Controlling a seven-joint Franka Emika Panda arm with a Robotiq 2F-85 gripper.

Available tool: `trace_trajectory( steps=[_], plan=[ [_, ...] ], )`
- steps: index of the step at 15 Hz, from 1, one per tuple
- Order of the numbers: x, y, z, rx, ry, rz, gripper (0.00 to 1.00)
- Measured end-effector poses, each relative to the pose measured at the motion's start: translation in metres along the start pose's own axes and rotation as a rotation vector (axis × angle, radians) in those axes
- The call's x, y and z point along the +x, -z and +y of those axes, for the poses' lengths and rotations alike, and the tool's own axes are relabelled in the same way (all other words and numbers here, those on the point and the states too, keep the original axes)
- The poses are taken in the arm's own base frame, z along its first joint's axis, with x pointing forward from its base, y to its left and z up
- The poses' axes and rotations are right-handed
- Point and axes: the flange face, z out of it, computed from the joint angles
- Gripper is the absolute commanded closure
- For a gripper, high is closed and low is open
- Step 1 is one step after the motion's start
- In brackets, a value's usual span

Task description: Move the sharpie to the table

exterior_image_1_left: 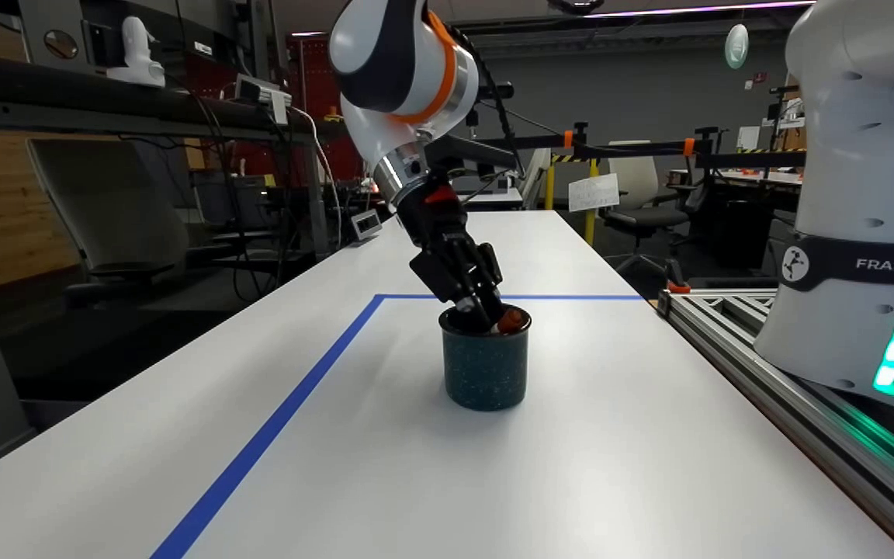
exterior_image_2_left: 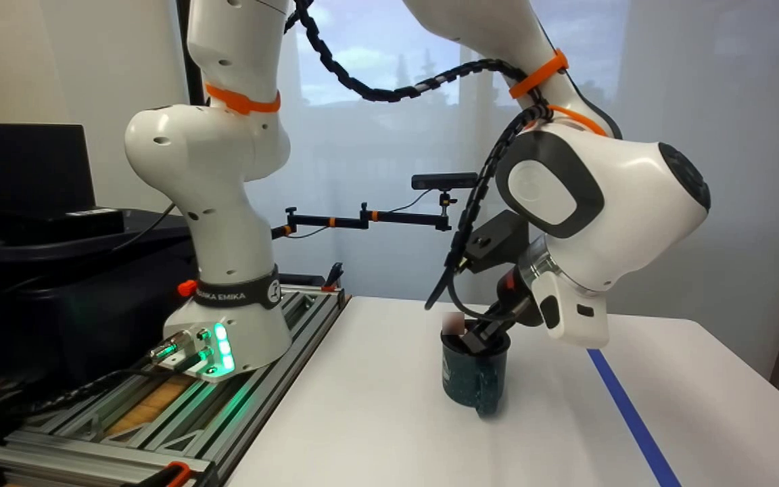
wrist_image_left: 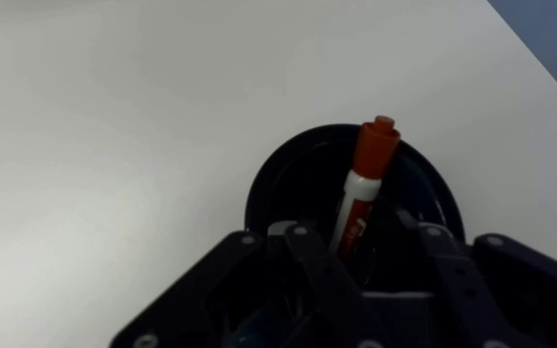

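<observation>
1. Found the sharpie point(wrist_image_left: 363, 187), a slim marker pen with an orange-red cap, white barrel and red label, tilted inside a round, dark teal, speckled cup point(exterior_image_1_left: 486, 373), with the cap end uppermost near the rim.

2. Saw two black jointed fingers point(wrist_image_left: 305, 249) reaching down into the cup, partly closed and still closing with the lower barrel showing between, and clasping nothing. Could not make out any touch against the barrel.

3. Judged the sharpie likely to be light, stiff and hard to break, with a smooth surface perhaps slippery under a weak pinch.

4. Seemed best to take hold of the white barrel just below the cap, across its width, rather than of the cap alone, for fear of pulling that off. Seemed wise also to draw the sharpie up and out along its own lean, so as not to drag or tip the cup.

5. Counted one sharpie, one cup, two fingers and, under the cup, one long, flat, white table point(exterior_image_1_left: 610, 466). Counted also two straight blue tape lines point(exterior_image_1_left: 279, 419) meeting in a corner, one of them on the side of the cup away from the single white robot base point(exterior_image_2_left: 254, 338).

6. Made out no second pen in the cup, though with depths too dark to tell for certain.
</observation>
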Motion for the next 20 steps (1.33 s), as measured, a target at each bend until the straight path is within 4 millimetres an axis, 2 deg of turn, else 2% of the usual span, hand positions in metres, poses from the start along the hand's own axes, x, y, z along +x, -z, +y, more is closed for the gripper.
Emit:
trace_trajectory(
  steps=[3,4,5,6,8,9,14,17,20],
  plan=[
    [0.001,-0.005,-0.008,-0.010,0.014,0.008,0.64],
    [0.001,-0.006,-0.011,-0.012,0.019,0.007,0.68],
    [0.001,-0.008,-0.013,-0.014,0.022,0.004,0.88],
    [0.001,-0.010,-0.014,-0.017,0.024,0.000,0.90],
    [0.001,-0.015,-0.016,-0.021,0.025,-0.008,1.00],
    [0.001,-0.015,-0.015,-0.021,0.024,-0.010,0.95],
    [-0.002,-0.002,-0.020,0.002,0.027,-0.006,0.95],
    [-0.020,0.022,-0.030,0.073,0.037,-0.037,0.95],
    [-0.042,0.056,-0.039,0.165,0.062,-0.037,0.95]
  ],
)
